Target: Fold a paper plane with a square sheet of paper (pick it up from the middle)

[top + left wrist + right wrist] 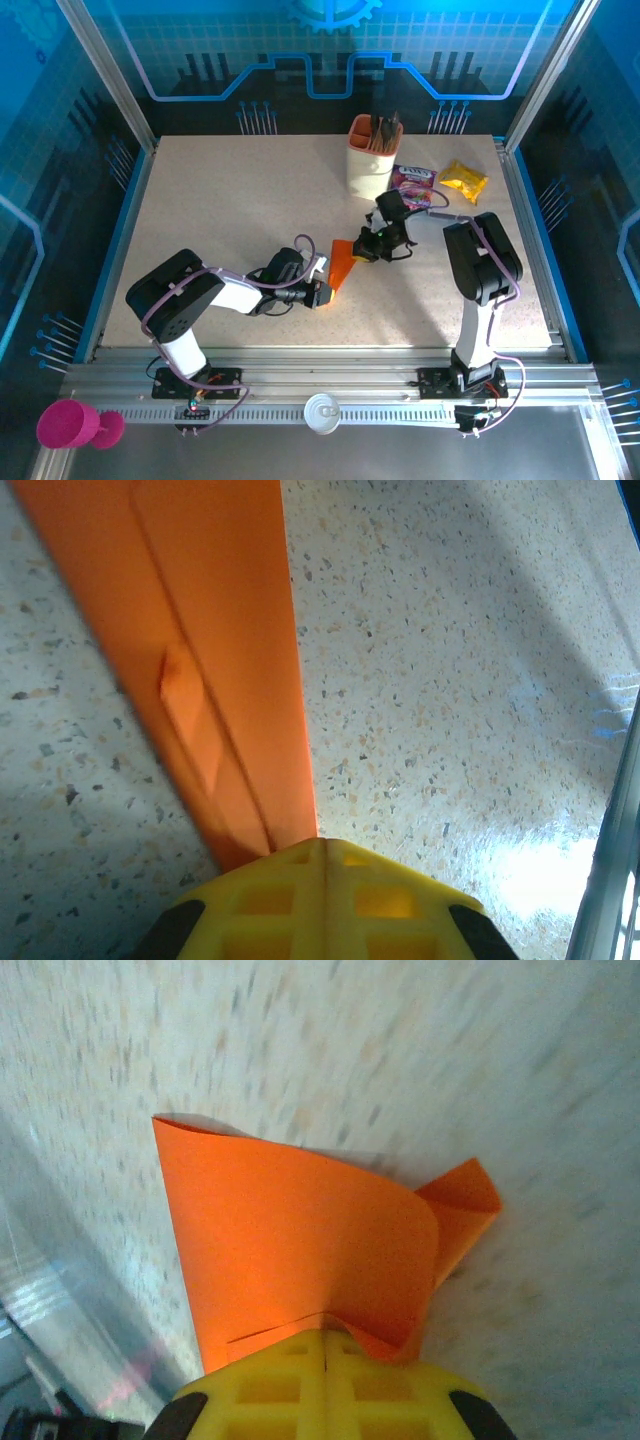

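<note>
Pinching orange paper sheet [290, 1230] in right gripper [325, 1345], yellow fingers [270, 1390] pressing together on its near edge. Curling over itself on the right, folded flap poking out beyond. Hanging above blurred speckled table [400, 1060].

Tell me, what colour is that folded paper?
Plain bright orange; the paper shows best in the right wrist view.

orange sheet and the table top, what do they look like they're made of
orange sheet: looks like thin plain paper, matte, evenly bright orange; it holds sharp creases and curls softly at one corner.
table top: a hard, pale surface with dark and tan flecks, probably laminate or a stone-look composite; semi-gloss, since light glares off it.
</note>
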You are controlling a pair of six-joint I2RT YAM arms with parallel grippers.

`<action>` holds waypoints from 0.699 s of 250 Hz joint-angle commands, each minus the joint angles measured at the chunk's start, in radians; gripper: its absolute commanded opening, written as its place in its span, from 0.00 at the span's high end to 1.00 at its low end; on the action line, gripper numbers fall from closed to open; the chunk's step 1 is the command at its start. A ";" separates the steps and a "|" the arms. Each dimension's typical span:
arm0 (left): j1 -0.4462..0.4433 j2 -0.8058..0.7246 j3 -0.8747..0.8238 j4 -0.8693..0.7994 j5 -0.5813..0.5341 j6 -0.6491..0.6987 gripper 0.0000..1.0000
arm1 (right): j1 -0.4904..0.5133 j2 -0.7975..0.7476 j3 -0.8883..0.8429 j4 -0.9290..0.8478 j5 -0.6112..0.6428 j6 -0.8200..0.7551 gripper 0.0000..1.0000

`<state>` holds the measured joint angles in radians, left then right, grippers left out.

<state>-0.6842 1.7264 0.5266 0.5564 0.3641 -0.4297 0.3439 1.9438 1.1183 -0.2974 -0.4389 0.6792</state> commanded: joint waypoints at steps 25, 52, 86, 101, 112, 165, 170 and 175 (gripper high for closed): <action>-0.004 0.087 -0.033 -0.179 -0.033 0.041 1.00 | -0.075 0.057 0.037 -0.026 0.117 -0.022 1.00; -0.005 0.081 -0.036 -0.170 -0.031 0.034 1.00 | -0.081 0.063 0.035 -0.029 0.112 -0.029 1.00; -0.005 0.014 -0.030 -0.177 -0.021 0.006 1.00 | -0.069 0.044 -0.018 -0.004 0.108 -0.029 1.00; -0.005 -0.037 -0.020 -0.187 -0.023 -0.007 1.00 | -0.058 0.030 -0.047 0.002 0.113 -0.031 1.00; -0.005 -0.072 -0.009 -0.201 -0.025 -0.017 1.00 | -0.050 0.017 -0.072 0.009 0.114 -0.030 1.00; -0.005 -0.161 0.115 -0.320 -0.018 0.013 1.00 | 0.014 -0.037 -0.181 0.052 0.122 0.001 1.00; -0.005 -0.162 0.128 -0.331 -0.019 0.020 1.00 | 0.021 -0.040 -0.190 0.056 0.123 0.005 1.00; -0.004 -0.158 0.143 -0.341 -0.016 0.026 1.00 | 0.029 -0.044 -0.198 0.062 0.122 0.010 1.00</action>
<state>-0.6846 1.5974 0.5762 0.3222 0.3485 -0.4351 0.3149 1.8839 1.0084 -0.1528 -0.3729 0.6724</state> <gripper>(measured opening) 0.055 0.049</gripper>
